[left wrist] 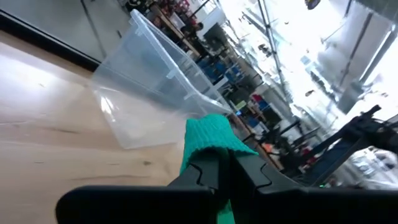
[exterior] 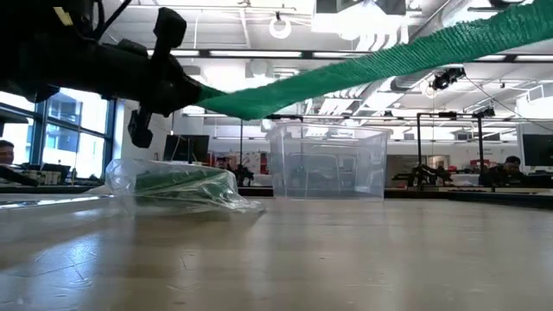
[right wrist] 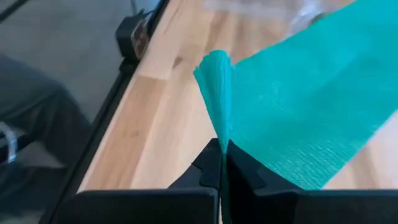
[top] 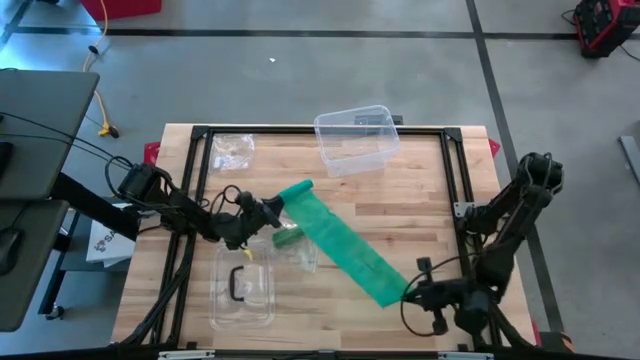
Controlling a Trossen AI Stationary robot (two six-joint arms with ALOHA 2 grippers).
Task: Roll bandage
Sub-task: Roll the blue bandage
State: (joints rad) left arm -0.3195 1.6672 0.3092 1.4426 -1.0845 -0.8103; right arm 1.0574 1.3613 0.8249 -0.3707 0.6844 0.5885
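The green bandage stretches taut above the table, its long axis running diagonally from the near right corner up toward the middle. The right gripper is clamped on its near end; the left gripper pinches the far end, fingers closed on the cloth. Beyond them stands a clear tub.

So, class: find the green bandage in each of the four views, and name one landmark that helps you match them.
High view: green bandage stretched diagonally across the table's middle.
Low view: a band across the top, off the table.
Left wrist view: one end pinched in the left end effector.
Right wrist view: other end pinched in the right end effector.
Shared landmark: the clear plastic box, missing from the right wrist view.
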